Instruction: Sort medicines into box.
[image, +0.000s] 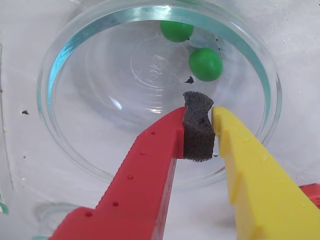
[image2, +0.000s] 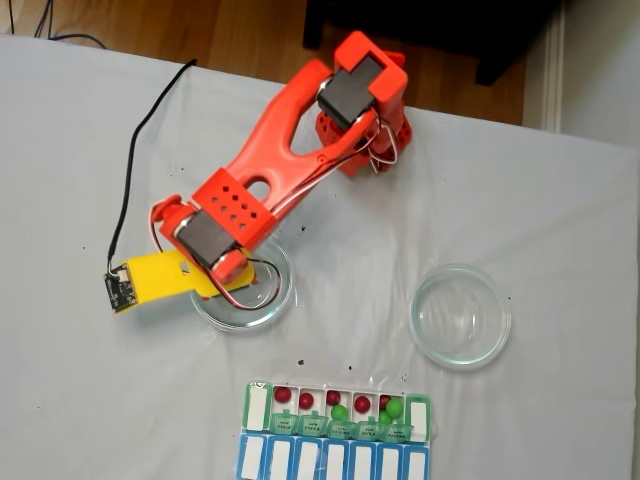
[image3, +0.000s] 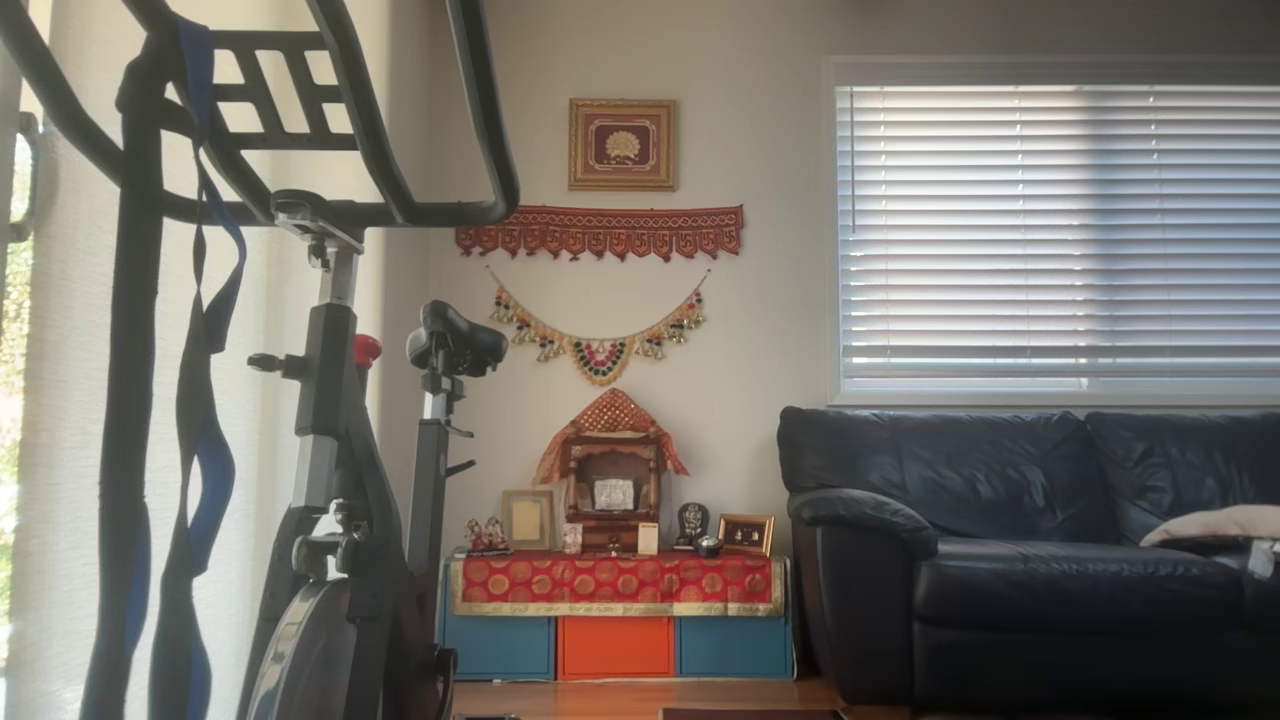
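Note:
In the wrist view two glossy green medicines (image: 176, 30) (image: 205, 64) lie at the far side of a clear round glass dish (image: 55, 75). My gripper (image: 200, 117) hovers over the dish's near side, short of the balls. Its red finger (image: 150, 165) and yellow finger (image: 245, 165) are shut against a dark foam pad (image: 197, 132), with no ball between them. In the fixed view the arm (image2: 270, 170) reaches over the left dish (image2: 275, 300). The box (image2: 258, 405) with green lids sits at the bottom and holds red medicines (image2: 283, 395) and green medicines (image2: 340, 411).
A second glass dish (image2: 461, 315) stands to the right of the arm in the fixed view, with nothing in it. A blue-lidded organizer row (image2: 330, 460) lies just below the box. A black cable (image2: 150, 120) runs across the white tabletop at the left.

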